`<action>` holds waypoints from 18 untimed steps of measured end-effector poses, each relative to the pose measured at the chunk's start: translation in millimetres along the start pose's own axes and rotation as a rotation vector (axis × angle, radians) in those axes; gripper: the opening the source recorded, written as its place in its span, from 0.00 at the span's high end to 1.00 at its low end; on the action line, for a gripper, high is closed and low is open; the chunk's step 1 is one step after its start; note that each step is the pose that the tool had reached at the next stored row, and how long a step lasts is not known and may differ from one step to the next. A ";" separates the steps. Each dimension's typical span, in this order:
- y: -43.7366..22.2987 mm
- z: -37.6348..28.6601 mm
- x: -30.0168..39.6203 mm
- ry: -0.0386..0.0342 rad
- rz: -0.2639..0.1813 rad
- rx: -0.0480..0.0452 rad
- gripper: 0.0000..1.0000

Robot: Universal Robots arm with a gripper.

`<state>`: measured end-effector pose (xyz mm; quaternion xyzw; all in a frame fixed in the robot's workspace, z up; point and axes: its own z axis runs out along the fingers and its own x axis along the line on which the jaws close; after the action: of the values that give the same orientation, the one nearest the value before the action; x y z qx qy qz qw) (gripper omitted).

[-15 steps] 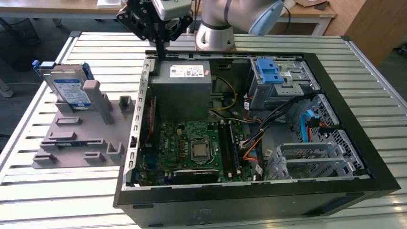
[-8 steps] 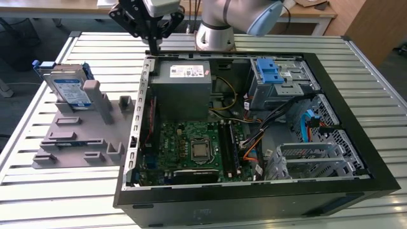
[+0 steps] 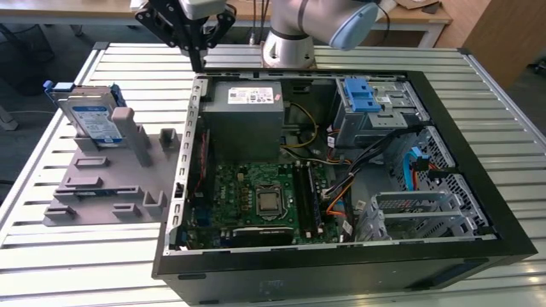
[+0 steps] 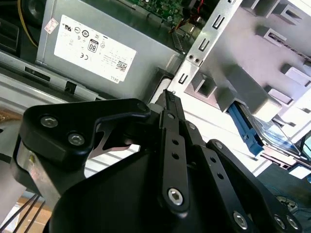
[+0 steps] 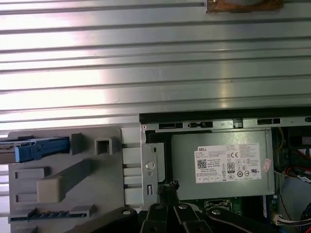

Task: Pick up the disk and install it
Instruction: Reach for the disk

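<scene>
On the slatted metal tabletop [image 3: 68, 268] lie one open computer case [image 3: 298, 275] and one grey holder fixture [image 3: 102, 185], side by side. The one disk [image 3: 88, 118] stands upright on edge in the fixture, near the tabletop's far corner on the exterior view's left; its blue carrier bracket shows in both wrist views [image 4: 243, 128] [image 5: 41, 148]. Inside the case sit one grey power supply [image 3: 247, 112], one green motherboard [image 3: 256, 198] and one drive cage [image 3: 375, 109] with blue latches. The single tool [image 3: 201, 64] hangs above the case's far edge, beside the power supply's corner and well apart from the disk. Its fingers look pressed together, pinching nothing and touching nothing [image 4: 170, 94] [image 5: 167, 187]. Wooden furniture [image 3: 499, 32] stands beyond the tabletop's far edge.
</scene>
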<state>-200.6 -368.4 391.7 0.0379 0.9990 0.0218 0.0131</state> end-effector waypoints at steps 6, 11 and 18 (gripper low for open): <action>3.9 0.1 10.5 0.0002 0.000 0.0001 0.89; 6.4 0.2 19.1 0.0004 0.000 0.0002 0.89; 9.9 0.4 31.1 0.0005 0.000 0.0001 0.89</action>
<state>-230.9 -356.2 390.9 0.0378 0.9990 0.0217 0.0128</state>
